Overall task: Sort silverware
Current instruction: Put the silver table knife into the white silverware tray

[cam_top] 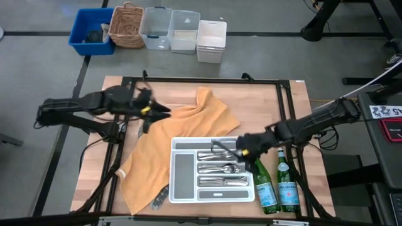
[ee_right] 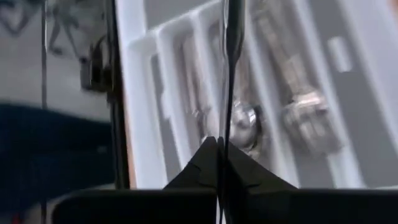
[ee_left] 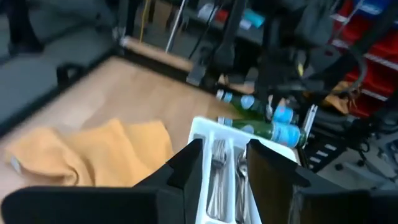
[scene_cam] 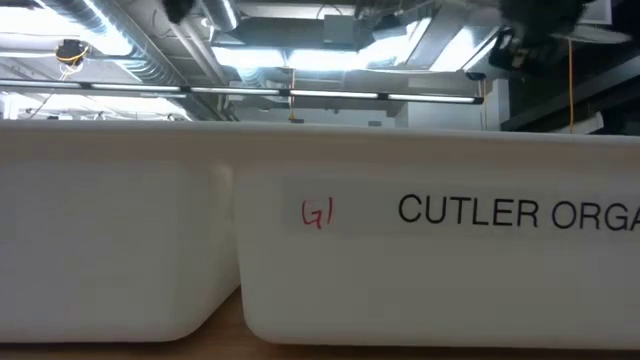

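Silverware (cam_top: 221, 168): slim, shiny silver-metal pieces lying lengthwise in the narrow slots of the white divided tray (cam_top: 182, 191); three slots hold bunched pieces, with rounded spoon bowls (ee_right: 301, 115) catching glare in the right wrist view. One more silver piece lies off the tray's outer corner, on the edge of the orange cloth (cam_top: 182, 135), well apart from both claws. Right gripper (cam_top: 237, 152) sits over the tray's end nearest the right arm, above the upper slots; its fingers (ee_right: 208, 165) are pinched fully together on one thin dark-looking piece (ee_right: 231, 62), seen edge-on, that runs straight out from the tips over the slots. Which kind of piece it is cannot be told. Just behind this claw, on its arm side, two green glass bottles (cam_top: 276, 185) lie touching or nearly touching the tray's wall, so room there is tight. Ahead of the claw the tray's wide long compartment (cam_top: 184, 174) holds nothing visible. Left gripper (cam_top: 164, 109) hangs over the cloth near the table's far side, well apart from the tray; its fingers (ee_left: 186, 165) stand parted with nothing between them, and the tray with its silverware lies ahead of them. Bare wooden table (cam_top: 100, 157) shows beside the left claw. Low view: filled by the white wall of the tray (scene_cam: 420, 250), lettered "CUTLER ORGA".
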Controlling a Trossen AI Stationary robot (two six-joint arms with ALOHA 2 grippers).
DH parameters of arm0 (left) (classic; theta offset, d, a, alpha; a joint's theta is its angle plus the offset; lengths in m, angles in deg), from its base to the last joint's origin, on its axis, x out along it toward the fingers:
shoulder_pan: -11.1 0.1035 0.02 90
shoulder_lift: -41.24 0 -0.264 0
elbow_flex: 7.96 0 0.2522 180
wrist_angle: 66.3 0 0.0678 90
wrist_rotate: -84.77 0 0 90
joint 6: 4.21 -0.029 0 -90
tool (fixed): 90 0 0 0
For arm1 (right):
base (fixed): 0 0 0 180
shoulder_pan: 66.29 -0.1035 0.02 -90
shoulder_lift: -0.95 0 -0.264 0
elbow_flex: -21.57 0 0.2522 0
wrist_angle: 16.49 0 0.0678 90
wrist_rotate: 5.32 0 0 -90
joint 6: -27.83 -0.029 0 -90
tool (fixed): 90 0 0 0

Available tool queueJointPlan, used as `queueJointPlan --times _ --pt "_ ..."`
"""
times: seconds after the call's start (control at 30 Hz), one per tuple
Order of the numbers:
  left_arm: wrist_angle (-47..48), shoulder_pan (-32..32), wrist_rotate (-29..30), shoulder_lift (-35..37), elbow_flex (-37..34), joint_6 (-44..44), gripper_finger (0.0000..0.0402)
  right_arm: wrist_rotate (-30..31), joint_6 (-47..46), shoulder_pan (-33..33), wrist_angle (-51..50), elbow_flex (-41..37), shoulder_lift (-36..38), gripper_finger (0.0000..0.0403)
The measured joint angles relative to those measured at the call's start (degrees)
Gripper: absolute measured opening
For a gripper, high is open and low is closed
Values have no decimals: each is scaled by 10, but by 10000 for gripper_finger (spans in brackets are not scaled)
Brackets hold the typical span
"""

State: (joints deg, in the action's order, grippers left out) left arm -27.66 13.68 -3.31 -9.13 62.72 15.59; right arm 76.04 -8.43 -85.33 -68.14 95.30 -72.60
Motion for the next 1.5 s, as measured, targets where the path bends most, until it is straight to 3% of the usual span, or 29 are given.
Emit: queueJointPlan --times 0.37,0.6,0.87,1.0,1.5 --pt "-22 -83 92 194 -136 -37 111 0 21 -86 11 0 -61 4" --pt "-177 -95 103 261 -267 -69 111 -50 20 -91 22 0 -108 4" --pt "-323 -86 108 284 -371 -115 111 -109 21 -91 51 0 -150 5" --pt "-329 -76 119 286 -396 -110 111 -140 22 -91 84 0 -173 5" --pt "-353 -31 128 286 -469 -108 111 -129 100 -91 95 0 -245 5"
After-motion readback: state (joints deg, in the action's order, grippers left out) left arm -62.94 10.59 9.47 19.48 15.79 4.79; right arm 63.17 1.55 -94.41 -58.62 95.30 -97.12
